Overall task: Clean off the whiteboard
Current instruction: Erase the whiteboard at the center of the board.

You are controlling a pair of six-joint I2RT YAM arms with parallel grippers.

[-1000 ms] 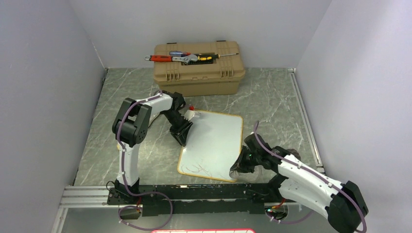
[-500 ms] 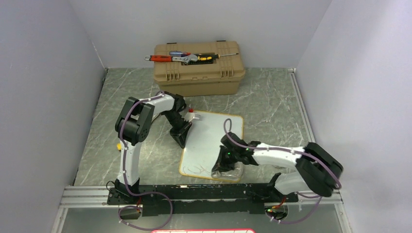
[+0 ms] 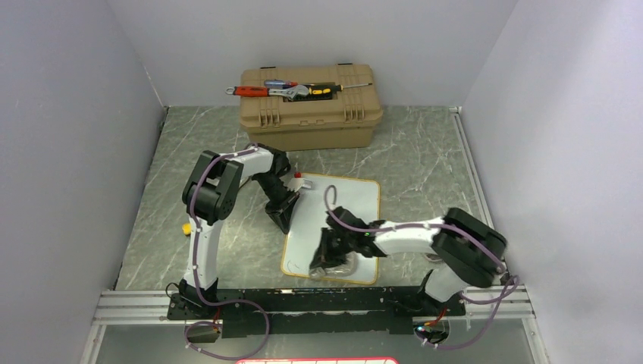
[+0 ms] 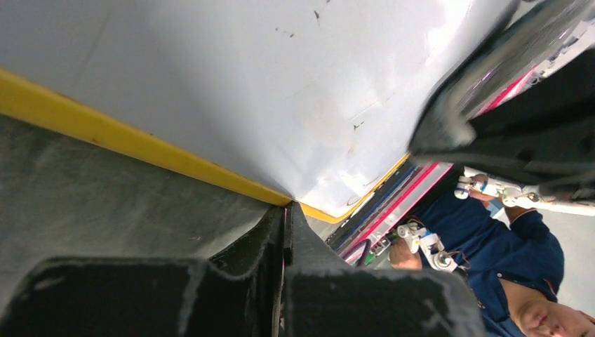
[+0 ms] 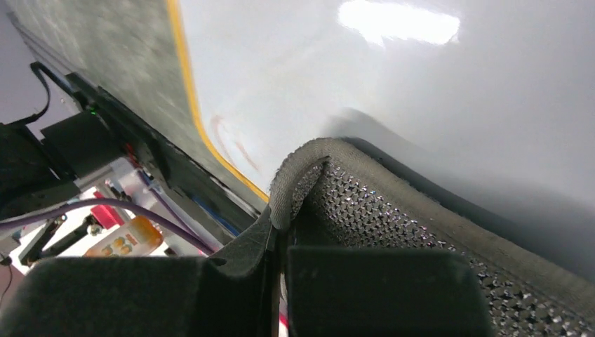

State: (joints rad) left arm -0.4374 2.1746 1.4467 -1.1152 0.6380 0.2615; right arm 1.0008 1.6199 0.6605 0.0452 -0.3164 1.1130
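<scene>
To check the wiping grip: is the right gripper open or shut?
Shut. In the wrist view the right gripper pinches the folded edge of the grey cloth between closed jaws, against the whiteboard.

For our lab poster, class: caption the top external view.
Right end effector presses a grey cloth on the whiteboard; shut left end effector at its left rim.
</scene>
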